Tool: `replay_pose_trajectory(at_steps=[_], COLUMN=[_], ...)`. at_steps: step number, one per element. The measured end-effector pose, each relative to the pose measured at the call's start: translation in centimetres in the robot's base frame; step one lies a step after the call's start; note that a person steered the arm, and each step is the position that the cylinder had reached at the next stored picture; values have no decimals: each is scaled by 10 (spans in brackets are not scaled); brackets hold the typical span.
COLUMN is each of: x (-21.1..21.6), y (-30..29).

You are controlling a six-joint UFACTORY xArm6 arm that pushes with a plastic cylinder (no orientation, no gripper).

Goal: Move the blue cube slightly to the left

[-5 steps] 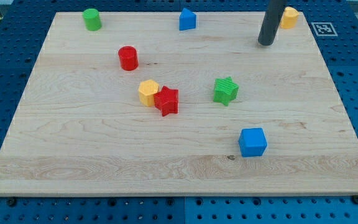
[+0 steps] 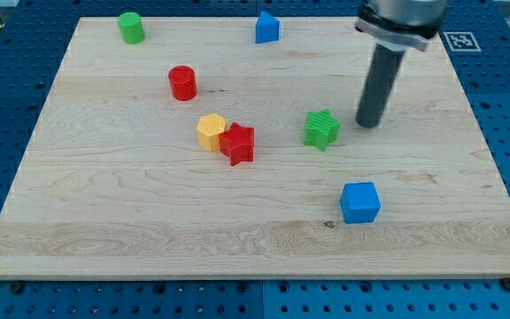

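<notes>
The blue cube (image 2: 359,202) sits on the wooden board (image 2: 131,204) at the view's lower right. My tip (image 2: 367,122) touches the board above the cube and a little to its right, well apart from it. The tip stands just right of the green star (image 2: 322,129), with a small gap between them.
A yellow hexagonal block (image 2: 211,131) touches a red star (image 2: 237,143) near the middle. A red cylinder (image 2: 182,82) lies up and left of them. A green cylinder (image 2: 131,27) and a blue house-shaped block (image 2: 266,27) stand along the top edge.
My tip has moved down the view from the top right corner to beside the green star. The rod's mount now hides the yellow block at the top right. No block has moved.
</notes>
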State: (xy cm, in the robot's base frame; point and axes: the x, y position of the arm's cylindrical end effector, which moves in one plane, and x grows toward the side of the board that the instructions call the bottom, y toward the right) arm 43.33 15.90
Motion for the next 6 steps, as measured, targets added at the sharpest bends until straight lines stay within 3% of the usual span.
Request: replay_pose_trajectory(at_steps=[2, 3, 4, 5, 6], x=[86, 99, 109, 139, 141], y=[24, -15, -29, -4, -38])
